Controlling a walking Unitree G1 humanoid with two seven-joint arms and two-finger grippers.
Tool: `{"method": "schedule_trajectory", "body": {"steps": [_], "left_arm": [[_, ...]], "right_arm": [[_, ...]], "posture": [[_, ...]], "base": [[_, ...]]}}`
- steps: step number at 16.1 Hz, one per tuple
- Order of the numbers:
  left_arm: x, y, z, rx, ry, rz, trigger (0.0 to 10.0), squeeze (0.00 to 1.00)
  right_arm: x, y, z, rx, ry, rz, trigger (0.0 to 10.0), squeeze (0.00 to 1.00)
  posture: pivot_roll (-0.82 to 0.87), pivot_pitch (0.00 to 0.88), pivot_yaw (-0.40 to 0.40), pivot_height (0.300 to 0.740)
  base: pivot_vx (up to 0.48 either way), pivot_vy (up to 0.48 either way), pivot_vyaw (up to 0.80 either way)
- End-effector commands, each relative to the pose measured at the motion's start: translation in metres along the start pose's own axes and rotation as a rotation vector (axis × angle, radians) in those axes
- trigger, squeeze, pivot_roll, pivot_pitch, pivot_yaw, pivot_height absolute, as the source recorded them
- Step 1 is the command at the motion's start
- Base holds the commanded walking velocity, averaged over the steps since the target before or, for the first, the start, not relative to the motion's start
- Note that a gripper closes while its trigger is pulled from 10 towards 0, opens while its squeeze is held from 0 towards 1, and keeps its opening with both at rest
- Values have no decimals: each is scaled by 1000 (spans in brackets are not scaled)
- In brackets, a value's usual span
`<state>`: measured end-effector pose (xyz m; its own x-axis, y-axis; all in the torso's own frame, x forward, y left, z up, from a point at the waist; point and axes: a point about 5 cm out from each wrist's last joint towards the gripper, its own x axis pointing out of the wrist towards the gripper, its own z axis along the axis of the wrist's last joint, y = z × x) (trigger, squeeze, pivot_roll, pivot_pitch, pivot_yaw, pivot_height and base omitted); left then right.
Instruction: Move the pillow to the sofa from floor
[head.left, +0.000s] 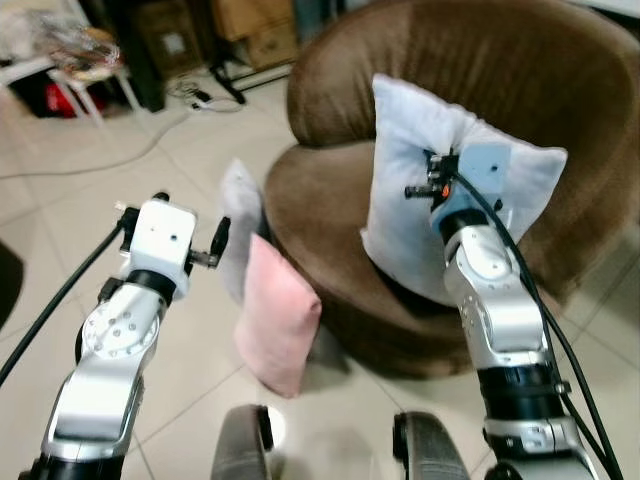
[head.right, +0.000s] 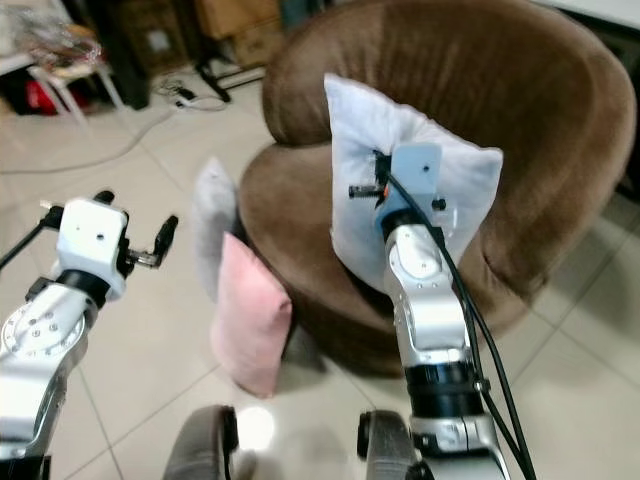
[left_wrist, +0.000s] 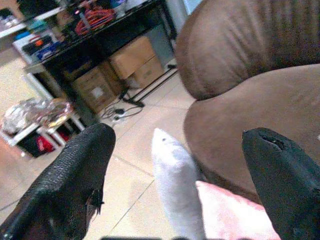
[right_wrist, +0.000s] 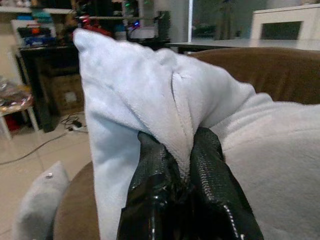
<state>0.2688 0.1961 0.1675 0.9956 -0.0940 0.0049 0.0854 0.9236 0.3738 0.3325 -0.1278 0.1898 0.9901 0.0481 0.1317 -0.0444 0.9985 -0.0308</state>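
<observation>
Right wrist view alone shows the right gripper (right_wrist: 182, 165) jaws clamped on white pillow (head.left: 440, 190) over the sofa (head.left: 560, 120). Three pillows: pink (head.left: 275, 315), grey (head.left: 238, 225) floored at 9 o'clock. Left gripper (left_wrist: 180, 165) jaws apart.

Pale blue pillow (head.left: 430, 190), brown sofa (head.left: 560, 110), pink pillow (head.left: 275, 320), grey pillow (head.left: 238, 215).

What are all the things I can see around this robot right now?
White pillow: one, white, pinched by the right gripper, over the sofa seat.
Pink pillow: one, pink, on the floor against the sofa front.
Grey pillow: one, grey, on the floor behind the pink one.
Sofa: one, brown, round.
Cardboard boxes: several, brown, under a dark table.
Cables: dark, on the tiled floor.
Left gripper: black fingers open, above the floor pillows.
Right gripper: black fingers shut on the white pillow.
</observation>
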Motion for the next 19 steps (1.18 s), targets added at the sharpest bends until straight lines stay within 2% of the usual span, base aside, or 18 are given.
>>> {"method": "schedule_trajectory", "body": {"steps": [1, 4, 6, 10, 12, 13, 15, 19], "left_arm": [[0, 2, 1, -2, -7, 22, 10000, 0], [-6, -5, -4, -13, -1, 9, 10000, 0], [-9, -9, -9, 24, 14, -5, 10000, 0], [-10, -13, -6, 15, 1, -6, 10000, 0], [-12, -10, -5, -37, -15, 34, 10000, 0], [-12, -9, -4, -34, -20, 37, 10000, 0], [-10, -9, -2, -23, -29, 44, 10000, 0], [-10, -8, 2, -83, -58, 35, 10000, 0]], "right_arm": [[-4, 3, -14, -10, 79, 20, 10000, 0], [-10, 1, -18, -28, 88, 18, 10000, 0], [-15, -3, -17, -39, 102, 26, 10000, 0], [-26, -13, -25, -76, 159, 29, 10000, 0], [-39, -23, -33, -75, 201, -9, 10000, 0], [-41, -24, -33, -69, 208, -21, 10000, 0], [-42, -27, -31, -64, 203, -38, 10000, 0], [-45, -27, -22, -28, 140, -21, 10000, 0]], "posture": [[-122, 0, 43, 686], [-124, 0, 35, 716], [-121, 0, 29, 740], [-118, 0, 23, 740], [-119, 0, 26, 740], [-119, 0, 26, 740], [-120, 0, 27, 740], [-124, 0, 28, 740]], "base": [[0, 0, 0], [0, 0, 0], [0, 0, 0], [0, 0, 0], [0, 0, 0], [0, 0, 0], [0, 0, 0], [0, 0, 0]]}}
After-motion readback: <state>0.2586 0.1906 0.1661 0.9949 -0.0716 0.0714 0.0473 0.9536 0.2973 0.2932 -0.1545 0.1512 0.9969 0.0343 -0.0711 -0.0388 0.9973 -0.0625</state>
